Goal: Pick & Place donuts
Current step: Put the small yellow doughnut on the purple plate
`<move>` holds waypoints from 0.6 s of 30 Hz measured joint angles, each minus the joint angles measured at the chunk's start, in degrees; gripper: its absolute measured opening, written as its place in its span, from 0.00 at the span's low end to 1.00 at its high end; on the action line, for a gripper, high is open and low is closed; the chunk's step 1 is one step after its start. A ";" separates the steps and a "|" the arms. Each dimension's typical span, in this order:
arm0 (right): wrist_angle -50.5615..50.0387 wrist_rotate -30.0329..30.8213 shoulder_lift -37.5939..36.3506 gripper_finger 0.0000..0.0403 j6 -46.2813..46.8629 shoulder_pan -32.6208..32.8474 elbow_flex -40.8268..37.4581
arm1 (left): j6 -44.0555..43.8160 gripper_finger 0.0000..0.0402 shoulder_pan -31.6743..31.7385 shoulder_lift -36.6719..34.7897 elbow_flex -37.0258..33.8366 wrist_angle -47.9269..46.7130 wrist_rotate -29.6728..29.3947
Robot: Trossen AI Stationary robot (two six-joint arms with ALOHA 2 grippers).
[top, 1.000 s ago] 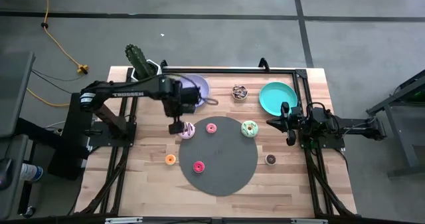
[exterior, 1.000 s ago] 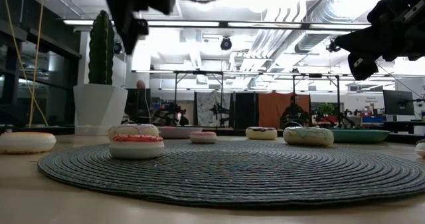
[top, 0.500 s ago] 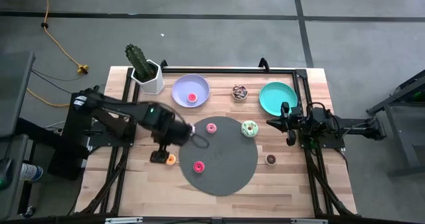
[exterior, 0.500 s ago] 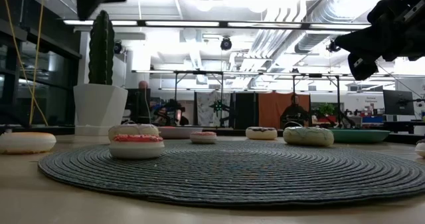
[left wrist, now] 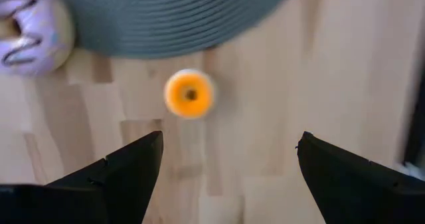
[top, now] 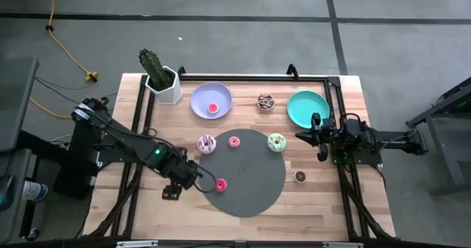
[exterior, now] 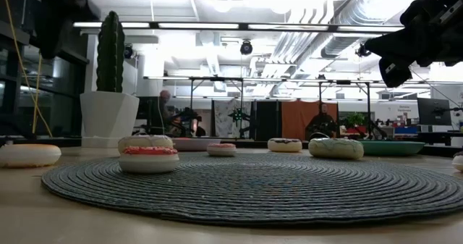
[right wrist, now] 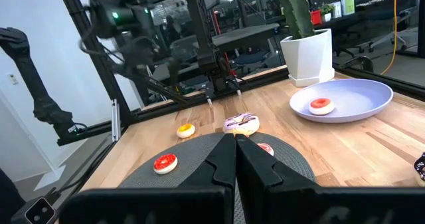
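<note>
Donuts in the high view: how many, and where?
7. Red donut on the lavender plate; pink, green and red on the mat; white-purple at the mat's edge; two brown on wood. The left arm may hide another.

You have even, diffuse light in the high view; shadows under the arms are faint and soft; no glare on the wooden table [top: 324, 204]. In the low view the ceiling strip lights [exterior: 217, 25] burn out to white and backlight the scene, so the cactus [exterior: 111, 52] and the right gripper [exterior: 394, 66] read as dark silhouettes; the near edge of the mat [exterior: 253, 193] is soft. Your left wrist view is blurred behind the fingers; the orange donut [left wrist: 190, 94] has smeared edges; both fingers [left wrist: 119, 177] are fairly sharp. In the right wrist view the near fingers [right wrist: 219, 164] are dark and soft; the lavender plate [right wrist: 358, 98] shows a mild sheen.
</note>
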 joint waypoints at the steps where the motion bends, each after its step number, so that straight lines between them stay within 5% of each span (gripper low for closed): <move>1: 0.00 0.00 0.00 0.00 -0.01 0.00 0.00 | -1.10 0.84 0.00 -0.20 -1.51 0.29 -1.21; 5: 0.01 0.00 -0.02 0.00 0.01 0.00 -0.01 | -3.68 0.84 0.04 -0.33 -5.92 2.76 -6.03; 18: 0.02 0.00 0.00 0.00 0.01 0.00 -0.02 | -3.00 0.84 0.04 -0.33 -15.13 14.30 -8.68</move>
